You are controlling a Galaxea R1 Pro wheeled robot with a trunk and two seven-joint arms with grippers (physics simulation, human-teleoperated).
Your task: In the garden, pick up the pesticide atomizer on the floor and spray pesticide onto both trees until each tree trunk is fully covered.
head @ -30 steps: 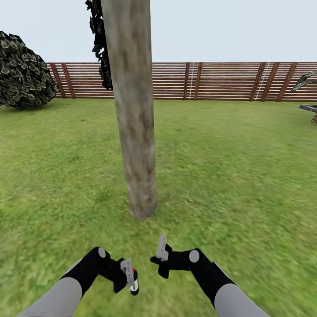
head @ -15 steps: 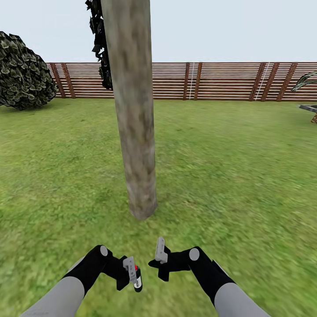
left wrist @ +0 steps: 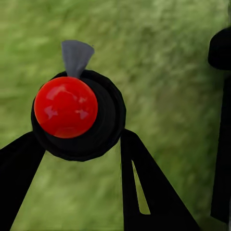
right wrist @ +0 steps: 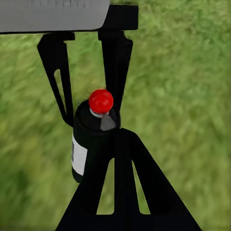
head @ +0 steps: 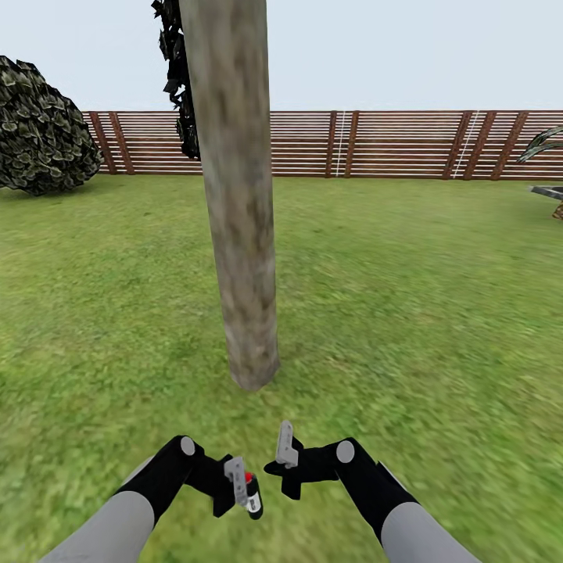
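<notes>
You're holding the pesticide atomizer (head: 252, 494) in the left gripper (head: 241, 486), low over the lawn (head: 407, 313), just short of the tree trunk (head: 238, 234) base. In the left wrist view, the two black fingers (left wrist: 144, 187) are pinching the dark bottle body on either side, with the red top (left wrist: 66, 107) facing the camera and the grey nozzle (left wrist: 76, 57) sticking out past it. In the right wrist view the atomizer (right wrist: 91, 139) is sitting upright between the left gripper's fingers (right wrist: 115, 62), white label showing on its side.

Your right gripper (head: 287, 457) is hanging just beside the left one, not touching the bottle. Can't tell how its fingers are set: a grey plate on its body is showing in the head view, and in its own wrist view the dark finger frame (right wrist: 125, 192) is overlapping the bottle.

The trunk is standing straight ahead, centred between both arms. The slat fence (head: 375, 145) is running along the back, with a bush (head: 43, 129) at far left.
</notes>
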